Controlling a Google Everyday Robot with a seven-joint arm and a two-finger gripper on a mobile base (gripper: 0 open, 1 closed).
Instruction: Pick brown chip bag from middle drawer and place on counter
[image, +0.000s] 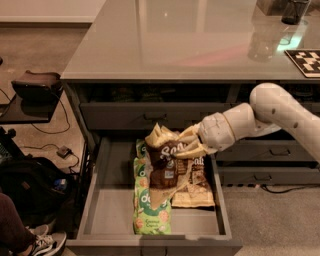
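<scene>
The middle drawer (100, 210) stands pulled open below the counter (170, 45). My gripper (186, 145) comes in from the right and is shut on the upper part of a brown chip bag (162, 162), holding it lifted and upright above the drawer's contents. Another brown chip bag (195, 187) lies flat in the drawer to the right of it. Three green "dang" bags (150, 212) lie along the drawer's middle, partly hidden behind the held bag.
A checkered marker board (305, 61) and dark containers (294, 10) sit at the counter's far right. Narrower drawers with bar handles (277, 151) lie under my arm. A black backpack (30, 187), cables and a person's shoes (42, 244) are on the floor at left.
</scene>
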